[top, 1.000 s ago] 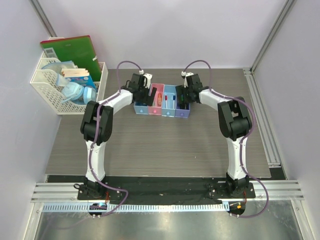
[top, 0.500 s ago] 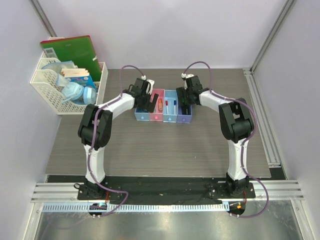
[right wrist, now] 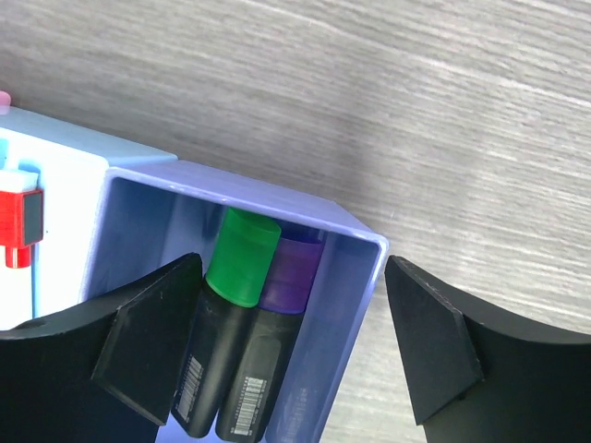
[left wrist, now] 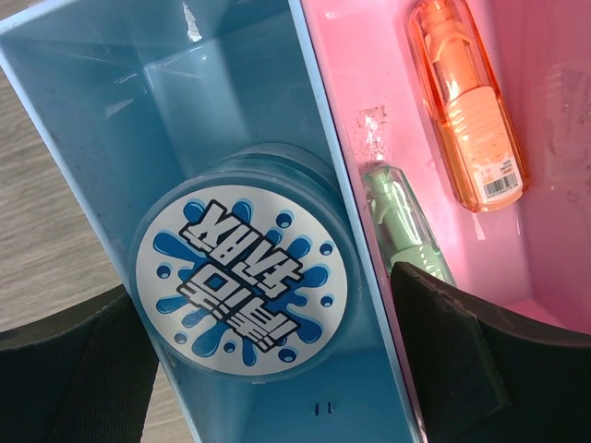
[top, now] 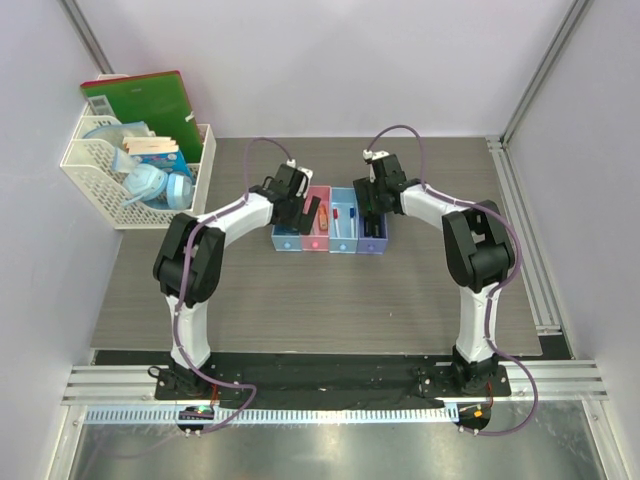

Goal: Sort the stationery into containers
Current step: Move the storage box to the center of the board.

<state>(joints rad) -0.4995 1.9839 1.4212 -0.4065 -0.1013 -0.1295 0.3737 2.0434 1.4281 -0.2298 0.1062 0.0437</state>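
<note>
The containers (top: 330, 245) are a joined row of blue, pink, light-blue and purple bins at mid-table. My left gripper (top: 297, 212) stands open astride the blue bin (left wrist: 111, 101). One of its fingers is outside the bin's left wall, the other in the pink bin (left wrist: 369, 55) over the pale green pen (left wrist: 399, 217). A round blue tub lies in the blue bin, an orange highlighter (left wrist: 469, 101) in the pink one. My right gripper (right wrist: 288, 341) stands open astride the purple bin (right wrist: 355, 277), which holds the green-black highlighter (right wrist: 226, 314) and the purple-black highlighter (right wrist: 272, 341). A red-capped marker (right wrist: 18, 226) shows in the light-blue bin.
A white lattice basket (top: 75, 165) with masks, papers and a green folder (top: 140, 100) stands at the back left. Metal rails (top: 520, 230) run along the table's right side. Bare wood-grain tabletop surrounds the bins.
The row of bins has slid toward the near edge and slightly right, with both grippers moving along with it. The jaws stay as wide as before.
</note>
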